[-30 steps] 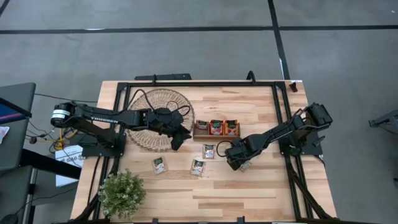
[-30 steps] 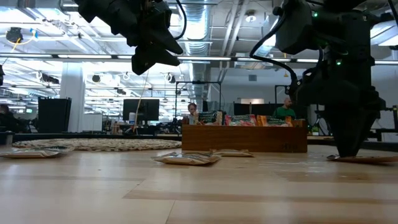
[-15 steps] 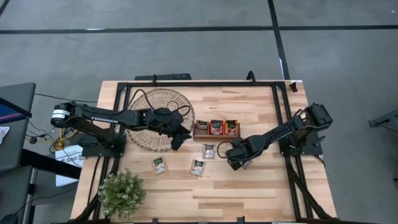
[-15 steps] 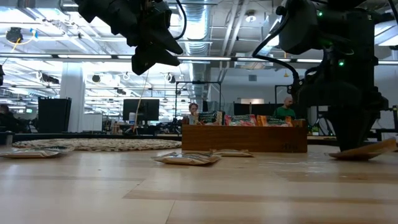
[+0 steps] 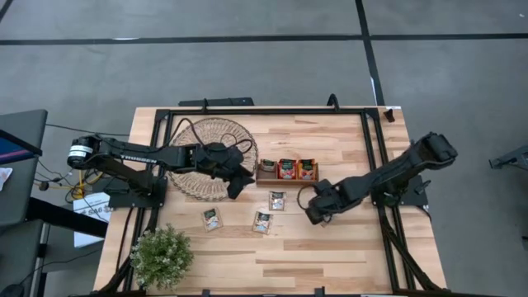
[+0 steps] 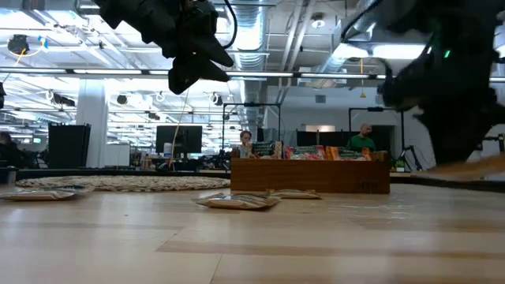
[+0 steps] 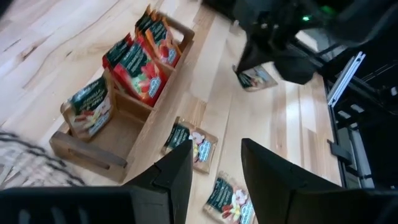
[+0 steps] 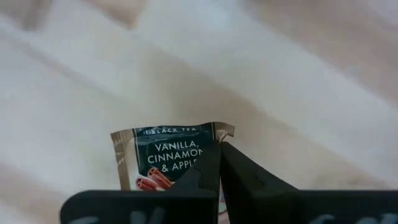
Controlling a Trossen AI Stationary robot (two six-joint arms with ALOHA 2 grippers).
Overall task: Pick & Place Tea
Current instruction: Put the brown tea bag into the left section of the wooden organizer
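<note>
Right gripper (image 8: 219, 167) pinched shut on the corner of a tea sachet (image 8: 168, 155) – label reads vanilla, cinnamon and apple. In the low view the sachet looks lifted clear of the table (image 5: 330, 247), near the wooden tray (image 5: 287, 176) but not yet over it.

Left gripper (image 7: 214, 165) hangs above the table between the woven mat (image 5: 202, 157) and the tray, fingers apart, nothing between them.

Progress, as judged: tray holds about five sachets standing upright, one pale, two red, two orange. Three loose sachets (image 5: 262, 221) lie flat on the table in front of the tray – so roughly half done, counting the one in hand as pending.

Surface: pale wood planks, black frame rails round the edge, a potted plant (image 5: 161, 256) at the near left corner.

Beyond: open workshop, ceiling ducts and strip lights, monitors, two people seated far off behind the tray.
</note>
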